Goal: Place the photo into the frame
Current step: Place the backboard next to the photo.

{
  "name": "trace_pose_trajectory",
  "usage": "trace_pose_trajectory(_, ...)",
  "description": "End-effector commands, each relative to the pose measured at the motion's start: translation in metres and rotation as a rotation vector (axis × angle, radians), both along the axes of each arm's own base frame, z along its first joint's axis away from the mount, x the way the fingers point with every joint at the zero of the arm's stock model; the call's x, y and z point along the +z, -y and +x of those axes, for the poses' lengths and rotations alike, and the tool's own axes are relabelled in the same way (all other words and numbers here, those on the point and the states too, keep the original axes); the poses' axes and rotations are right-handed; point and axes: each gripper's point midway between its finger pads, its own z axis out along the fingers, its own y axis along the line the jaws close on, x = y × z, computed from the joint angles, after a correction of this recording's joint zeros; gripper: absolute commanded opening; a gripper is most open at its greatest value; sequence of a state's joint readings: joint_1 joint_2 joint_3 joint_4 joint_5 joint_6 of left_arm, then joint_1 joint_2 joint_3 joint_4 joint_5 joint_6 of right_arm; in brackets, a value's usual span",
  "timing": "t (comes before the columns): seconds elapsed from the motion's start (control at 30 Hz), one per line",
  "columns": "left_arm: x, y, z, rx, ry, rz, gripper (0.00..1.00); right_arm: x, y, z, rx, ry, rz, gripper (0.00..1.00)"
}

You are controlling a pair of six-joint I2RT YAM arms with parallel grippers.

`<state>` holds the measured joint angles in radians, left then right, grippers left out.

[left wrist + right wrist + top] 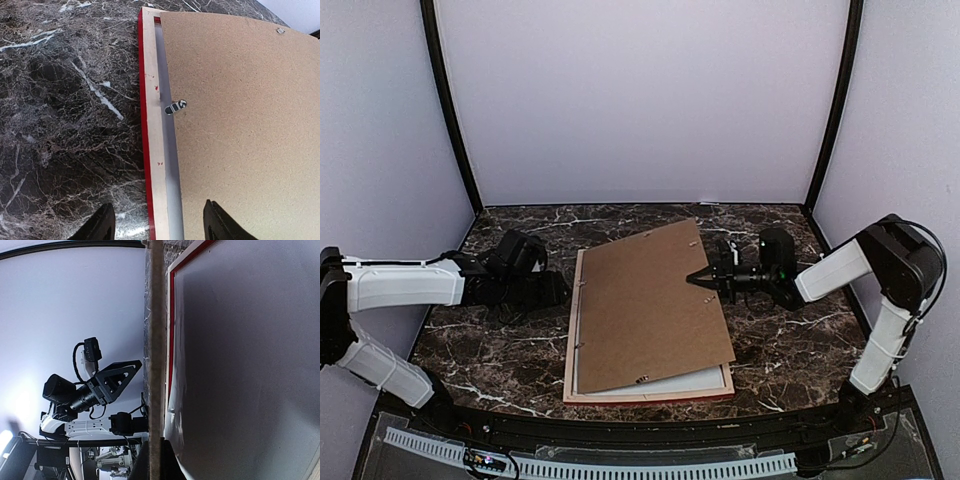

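White-shelled left arm (400,283), black joints, matching right arm (835,270), thin black cable (941,265) at its elbow, black fingers (99,226)

Bright even light, soft shadows, sharp

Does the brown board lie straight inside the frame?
No, in the top view the brown board lies skewed across the frame, its edges at an angle to the frame's edges.
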<state>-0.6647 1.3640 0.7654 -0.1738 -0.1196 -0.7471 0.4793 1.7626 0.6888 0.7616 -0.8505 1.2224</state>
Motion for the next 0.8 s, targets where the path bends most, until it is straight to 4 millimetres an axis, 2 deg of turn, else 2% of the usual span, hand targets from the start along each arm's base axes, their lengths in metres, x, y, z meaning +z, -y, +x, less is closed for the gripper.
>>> trace_pose_trajectory(0.0,0.001,0.002,0.002,-0.010,0.001,-0.001,0.63,0.030,-0.010,0.008,0.014,0.111,0.079,0.00)
trace_pose_trajectory(0.33,-0.004,0.003,0.000,-0.013,-0.006,-0.011,0.63,0.018,-0.008,0.008,0.009,0.102,0.054,0.00)
trace_pose_trajectory(0.57,-0.014,0.005,-0.001,-0.022,-0.028,-0.011,0.63,0.001,-0.008,0.006,0.015,0.080,0.027,0.00)
trace_pose_trajectory(0.77,-0.024,0.007,-0.003,-0.027,-0.048,-0.007,0.63,-0.004,-0.009,0.005,0.020,0.074,0.025,0.00)
